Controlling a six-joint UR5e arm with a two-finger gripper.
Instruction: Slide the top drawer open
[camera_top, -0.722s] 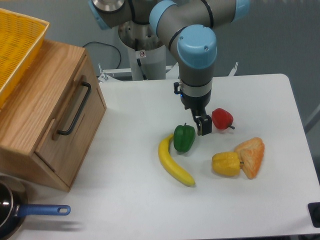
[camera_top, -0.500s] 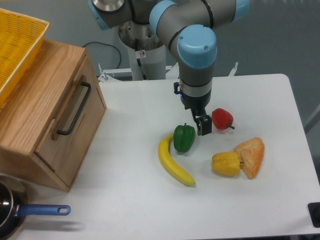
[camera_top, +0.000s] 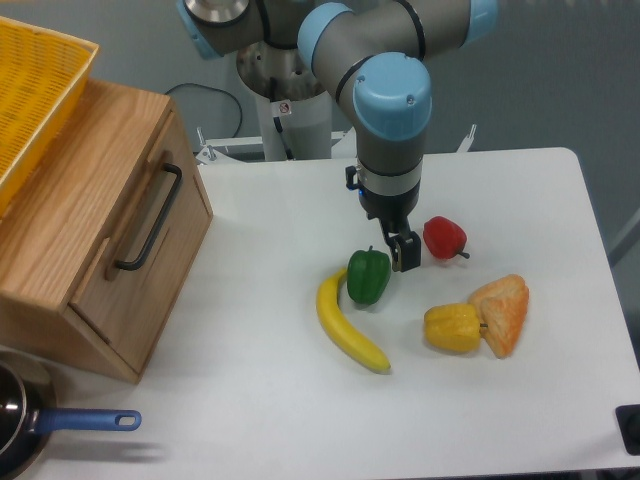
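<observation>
A: Between the green pepper (camera_top: 368, 276) & red pepper (camera_top: 444, 237), that's where your gripper (camera_top: 404, 251) hangs, pointing down. Clenched or released?

B: Can't tell from this angle.

A: Top drawer (camera_top: 128, 230)?

B: Far to its left in the wooden chest, black handle (camera_top: 148, 219), closed. Banana (camera_top: 347, 324) lies below-left of the gripper.

the arm has barely moved, and the claw (camera_top: 404, 251) with it, still in the gap between the green pepper (camera_top: 368, 276) and the red pepper (camera_top: 444, 237) near the middle.
</observation>
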